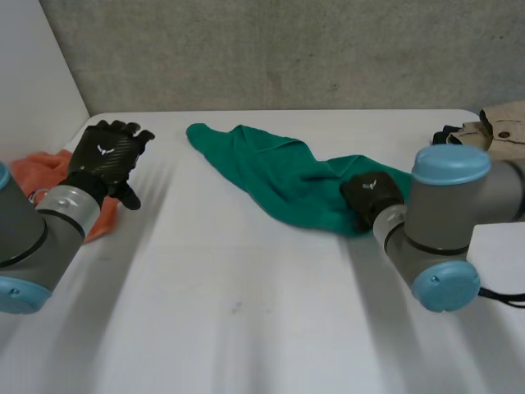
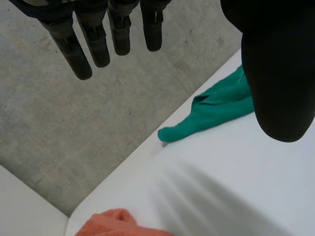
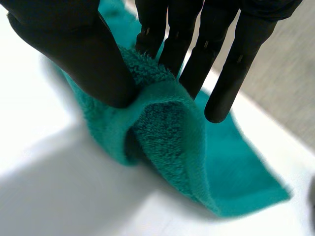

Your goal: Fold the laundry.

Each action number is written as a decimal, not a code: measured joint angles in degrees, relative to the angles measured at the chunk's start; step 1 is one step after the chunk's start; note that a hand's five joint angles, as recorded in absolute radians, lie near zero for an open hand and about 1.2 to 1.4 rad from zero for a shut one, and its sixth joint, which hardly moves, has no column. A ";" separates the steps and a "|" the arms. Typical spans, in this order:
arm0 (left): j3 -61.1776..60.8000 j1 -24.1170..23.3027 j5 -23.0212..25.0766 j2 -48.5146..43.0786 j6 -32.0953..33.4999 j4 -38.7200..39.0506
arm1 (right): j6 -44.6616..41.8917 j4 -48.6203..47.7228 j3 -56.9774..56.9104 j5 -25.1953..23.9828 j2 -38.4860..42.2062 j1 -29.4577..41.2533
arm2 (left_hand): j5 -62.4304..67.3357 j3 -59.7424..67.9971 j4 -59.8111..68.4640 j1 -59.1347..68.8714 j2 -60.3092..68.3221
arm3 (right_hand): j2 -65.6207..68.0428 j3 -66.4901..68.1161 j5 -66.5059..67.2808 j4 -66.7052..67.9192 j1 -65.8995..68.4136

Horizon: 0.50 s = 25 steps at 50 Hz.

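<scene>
Green towel (image 1: 279,176) lies crumpled in a long diagonal band on the white bench (image 1: 246,312), running from the upper centre of the head view down toward centre right. Its surface is rumpled into soft ridges, and its upper-left end tapers to a rounded tip.

The right hand (image 1: 371,193) sits on the towel's lower-right end, carried by the right arm (image 1: 447,238) that reaches in from the lower right of the frame. In the right wrist view the thumb (image 3: 74,54) and the straight fingers (image 3: 194,59) pinch a raised fold of the terry pile between them. The fold arches up off the bench with a dark hollow under it.

The left hand (image 1: 105,156) is held at the upper left of the head view, its back toward the camera, well apart from the towel. Its fingers are straight and released, holding nothing.

An orange cloth (image 1: 49,172) lies beside that hand at the left edge of the frame, partly behind the left arm (image 1: 33,238). A tan item (image 1: 502,123) rests at the bench's upper right corner.
</scene>
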 measured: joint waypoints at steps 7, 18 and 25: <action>4.34 -0.33 -0.31 -3.76 -4.00 0.99 | 0.14 -1.62 3.05 -4.97 -12.56 1.73 | -0.05 -1.52 -1.46 -1.98 -1.48 | 0.00 0.00 0.26 0.01 0.00; 15.83 -4.66 0.26 -13.80 -8.13 -0.90 | 0.52 7.35 1.73 -15.24 -30.17 5.67 | -0.05 -1.52 -1.46 -1.98 -1.48 | 0.00 0.00 0.32 0.12 0.00; 22.79 -9.29 0.48 -20.69 -8.51 -2.61 | 1.57 12.20 1.02 -18.23 -35.54 7.84 | -0.05 -1.52 -1.46 -1.98 -1.48 | 0.00 0.34 0.32 0.16 0.00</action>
